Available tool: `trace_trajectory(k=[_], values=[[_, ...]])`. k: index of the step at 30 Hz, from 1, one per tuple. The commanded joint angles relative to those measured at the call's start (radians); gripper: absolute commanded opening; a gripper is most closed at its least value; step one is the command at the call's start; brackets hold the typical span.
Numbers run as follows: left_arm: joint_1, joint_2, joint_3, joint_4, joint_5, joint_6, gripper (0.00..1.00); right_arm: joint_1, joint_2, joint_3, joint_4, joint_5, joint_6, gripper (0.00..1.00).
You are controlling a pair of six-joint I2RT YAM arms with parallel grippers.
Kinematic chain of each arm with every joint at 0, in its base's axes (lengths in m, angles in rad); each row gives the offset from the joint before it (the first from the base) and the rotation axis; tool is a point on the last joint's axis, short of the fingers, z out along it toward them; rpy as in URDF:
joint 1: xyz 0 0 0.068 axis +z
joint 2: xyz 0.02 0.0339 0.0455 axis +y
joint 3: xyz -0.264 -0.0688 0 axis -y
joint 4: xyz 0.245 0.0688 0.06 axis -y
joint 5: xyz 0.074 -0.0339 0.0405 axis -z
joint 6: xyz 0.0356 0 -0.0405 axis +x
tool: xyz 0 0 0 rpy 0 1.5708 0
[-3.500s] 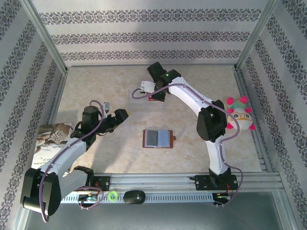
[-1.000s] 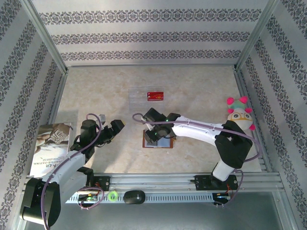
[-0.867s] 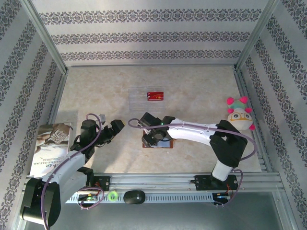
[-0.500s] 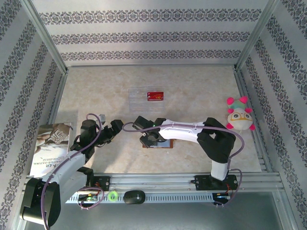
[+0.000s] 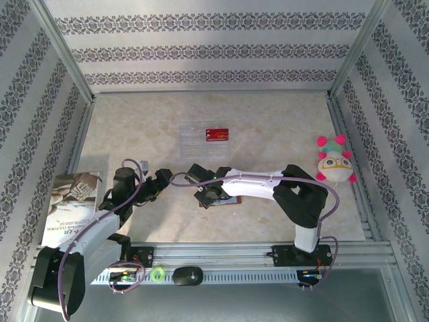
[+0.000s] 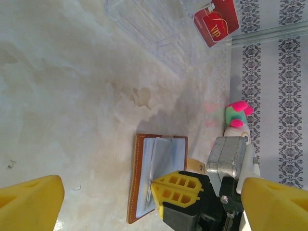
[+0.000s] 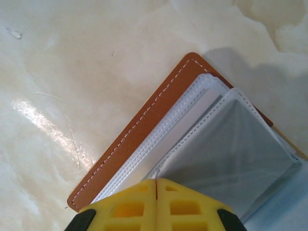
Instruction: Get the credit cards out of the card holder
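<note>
Brown card holder (image 7: pixel 139 129), seemingly grey-lined; red credit card (image 6: pixel 217 21).

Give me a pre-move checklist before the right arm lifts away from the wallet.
1. Right jaws shut: ok, closed at the edge of the wallet.
2. What they pinch, a card or only a clear sleeve: cannot tell.
3. Wallet open, cover down on the table: ok; the left wrist view shows one sleeve raised.
4. Red card out, lying on the tray: ok.
5. Left jaws open and apart from the wallet: ok.
</note>
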Motion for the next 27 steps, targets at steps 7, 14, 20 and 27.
trace_trajectory(k=[7, 14, 20, 27], values=[[-0.089, 0.006, 0.010, 0.049, -0.023, 0.008, 0.91, -0.031, -0.111, -0.120, 0.166, -0.112, 0.043, 0.00], [-0.248, 0.101, 0.056, 0.078, -0.134, 0.027, 0.83, -0.131, -0.268, -0.294, 0.402, -0.291, 0.154, 0.00], [-0.362, 0.228, 0.121, 0.157, -0.182, 0.019, 0.58, -0.228, -0.341, -0.440, 0.567, -0.424, 0.273, 0.00], [-0.464, 0.373, 0.213, 0.177, -0.230, 0.037, 0.42, -0.265, -0.421, -0.540, 0.606, -0.434, 0.330, 0.00]])
